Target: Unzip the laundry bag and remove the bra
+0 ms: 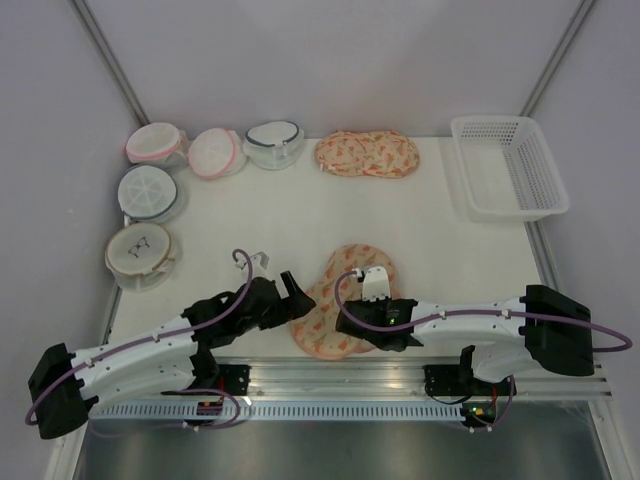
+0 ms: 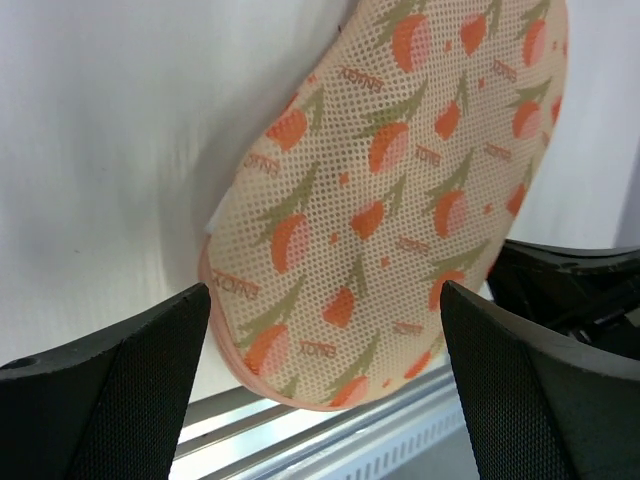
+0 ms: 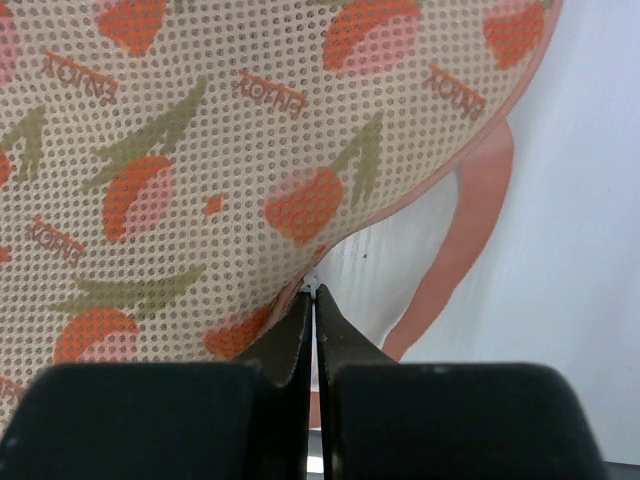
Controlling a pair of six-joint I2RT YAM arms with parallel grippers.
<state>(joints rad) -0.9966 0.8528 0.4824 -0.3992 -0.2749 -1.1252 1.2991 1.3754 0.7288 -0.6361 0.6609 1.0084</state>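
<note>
White table (image 1: 430,240): peach, orange-printed mesh peanut-shaped laundry bag (image 1: 322,305) lies flat at the near edge, centre, between both arms. Left gripper (image 2: 325,290) is spread wide at the bag's left lobe, not touching, likely poised to pin it as counterforce for the zip. Right gripper (image 3: 313,295) is pressed together at the waist seam, apparently pinching the small pale zip tab (image 3: 312,282). Bra not visible; presumably inside, since the bag looks zipped.

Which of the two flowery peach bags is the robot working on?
The near peach bag, its edge pinched by the right gripper; the far peach bag lies untouched farther back.
</note>
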